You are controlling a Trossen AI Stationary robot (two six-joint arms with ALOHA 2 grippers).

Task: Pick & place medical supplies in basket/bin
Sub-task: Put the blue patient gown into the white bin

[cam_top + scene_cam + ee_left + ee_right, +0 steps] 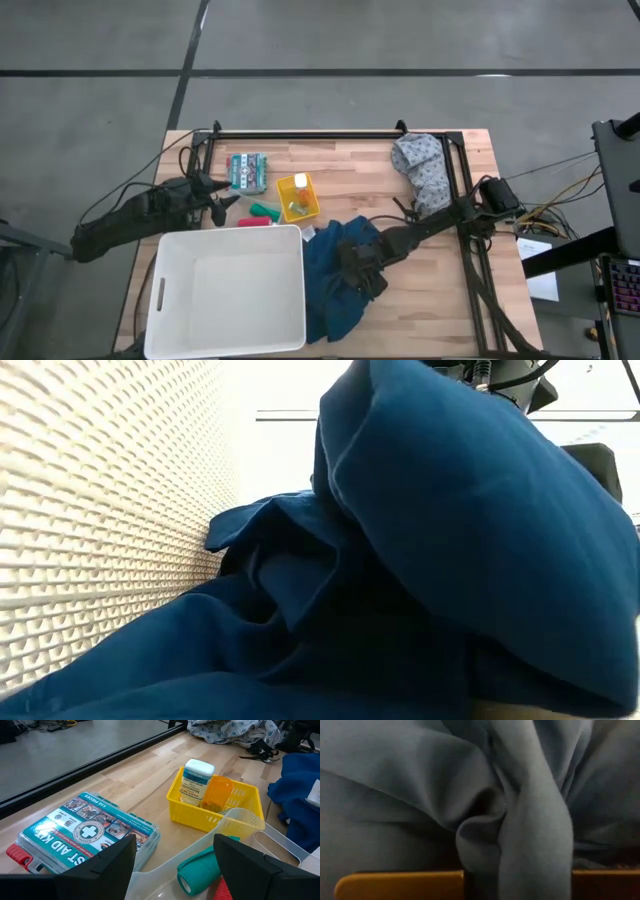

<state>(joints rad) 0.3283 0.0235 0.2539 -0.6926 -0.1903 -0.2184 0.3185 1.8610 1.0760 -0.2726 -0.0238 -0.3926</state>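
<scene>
my right gripper [362,272] pinched on garment [335,290] fold | left gripper [222,200] half-open, idle | risk: thin pinch slips, cloth snags tub [225,335] rim

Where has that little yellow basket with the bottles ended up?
From above, the yellow basket sits mid-table, just beyond the white tub, between the first aid kit and the blue garment.

A wooden table [350,170] stands on a grey concrete floor [320,40] crossed by dark lines.
</scene>
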